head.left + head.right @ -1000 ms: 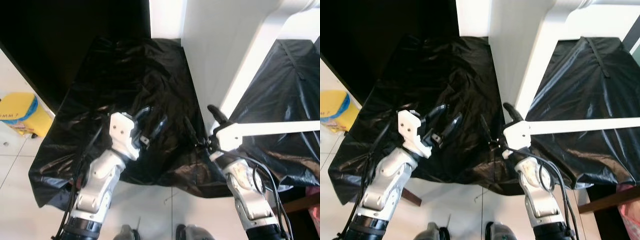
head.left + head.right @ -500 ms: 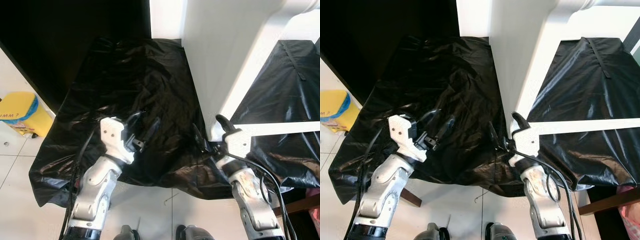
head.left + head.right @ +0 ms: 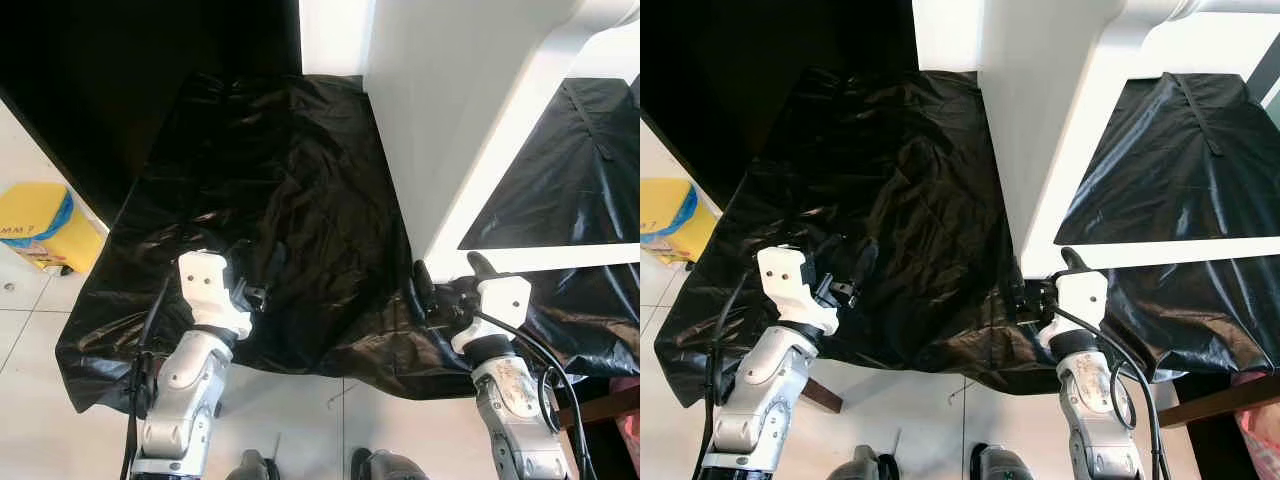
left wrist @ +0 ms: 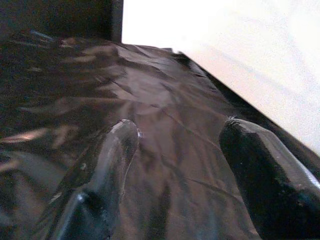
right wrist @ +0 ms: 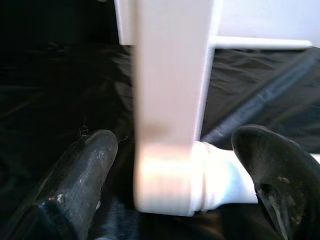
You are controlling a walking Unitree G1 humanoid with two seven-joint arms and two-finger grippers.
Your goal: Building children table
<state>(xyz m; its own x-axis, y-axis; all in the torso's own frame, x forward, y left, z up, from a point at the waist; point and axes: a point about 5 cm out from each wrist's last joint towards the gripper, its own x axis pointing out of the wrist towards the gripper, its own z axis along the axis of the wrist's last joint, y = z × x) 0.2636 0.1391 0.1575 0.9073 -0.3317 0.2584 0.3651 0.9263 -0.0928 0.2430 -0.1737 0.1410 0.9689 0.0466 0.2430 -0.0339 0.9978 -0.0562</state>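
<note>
The white children's table (image 3: 440, 100) lies overturned on a black plastic sheet (image 3: 280, 170), one slanted leg (image 3: 510, 130) and a thin rail (image 3: 560, 258) standing out from it. My left gripper (image 3: 262, 265) hovers open over the crumpled sheet, left of the table; in the left wrist view its fingers (image 4: 115, 150) frame bare plastic. My right gripper (image 3: 448, 272) is open just in front of the corner where leg and rail meet. Seen from the right wrist, that white corner post (image 5: 167, 75) and a round white peg (image 5: 225, 182) sit between its spread fingers (image 5: 95, 155), untouched.
A yellow bin (image 3: 40, 225) stands on the white tiled floor (image 3: 30, 330) at the far left. Dark furniture (image 3: 120, 70) rises behind the sheet. The sheet's front edge (image 3: 300, 365) hangs over the floor close to my feet (image 3: 255, 465).
Both arms have drawn back toward me and lower. The right gripper has slid from the rail's end down to the table's corner; the left one has retreated over the sheet.
</note>
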